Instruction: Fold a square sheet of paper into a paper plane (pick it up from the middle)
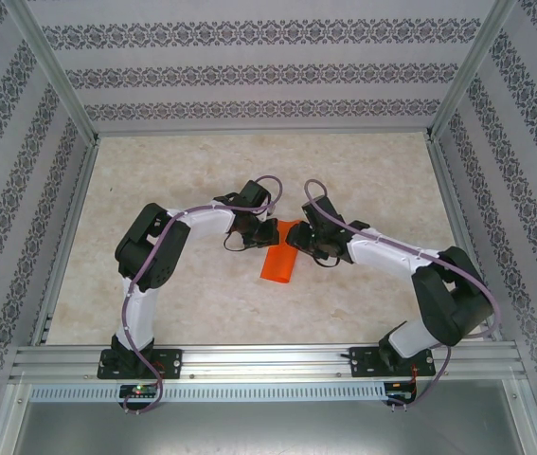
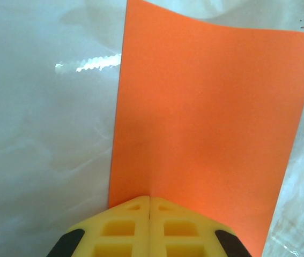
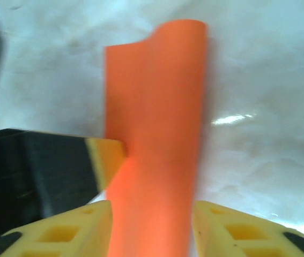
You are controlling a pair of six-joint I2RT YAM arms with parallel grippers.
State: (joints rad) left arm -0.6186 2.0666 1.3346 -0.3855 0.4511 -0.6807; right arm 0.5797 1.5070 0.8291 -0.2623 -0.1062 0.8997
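**Folded orange strip pinched on one long side, second jaws around it**

Pale marbled tabletop, fenced by patterned walls, was seen under both arms. The orange paper sheet, already doubled into a long strip, was held at its left long edge by the left gripper. Its yellow jaws were pressed fully together on that edge. The right gripper was set with its jaws partly apart, one on each side of the strip. They were not yet pressing on it.

The step in hand was judged to be the taking of a second hold so that a crease could be worked. It would be done best if the right jaws were closed gently and squarely, so that the layers were kept aligned and the strip was not buckled against the left pinch.

No pointed nose had been formed. The long axis was seen running straight out ahead of each pair of jaws, with the far end curled up off the table.
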